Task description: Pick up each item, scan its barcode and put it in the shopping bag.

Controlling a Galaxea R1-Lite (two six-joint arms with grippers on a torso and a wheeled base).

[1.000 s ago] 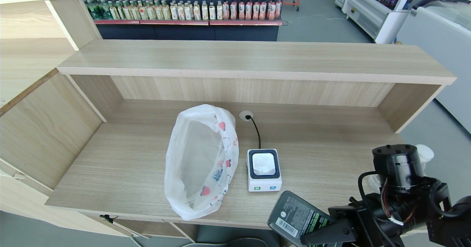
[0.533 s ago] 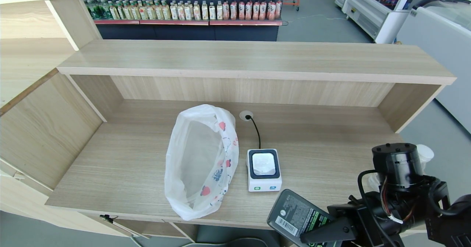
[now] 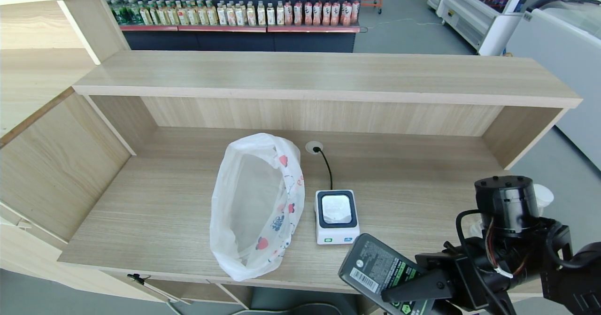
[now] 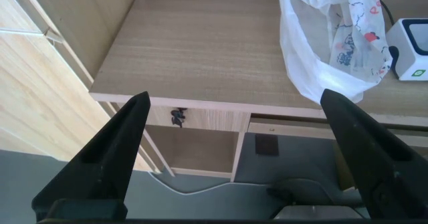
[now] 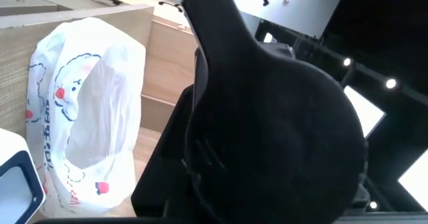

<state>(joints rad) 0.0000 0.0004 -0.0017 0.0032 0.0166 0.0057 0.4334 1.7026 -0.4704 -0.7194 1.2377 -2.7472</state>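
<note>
Gripping a dark pouch (image 3: 375, 268) by its near right end, the right gripper (image 3: 415, 290) is closed on it at the near right edge of the bench (image 3: 155, 211). The pouch is held off the bench with its barcode label up, its far corner just near of the scanner (image 3: 336, 216). A black cable (image 3: 326, 165) runs from the scanner to a hole farther back. Just left of the scanner sits the white bag (image 3: 256, 207), mouth open. The left gripper (image 4: 235, 103) hangs spread wide and empty, off the bench's near edge, left of the bag.
</note>
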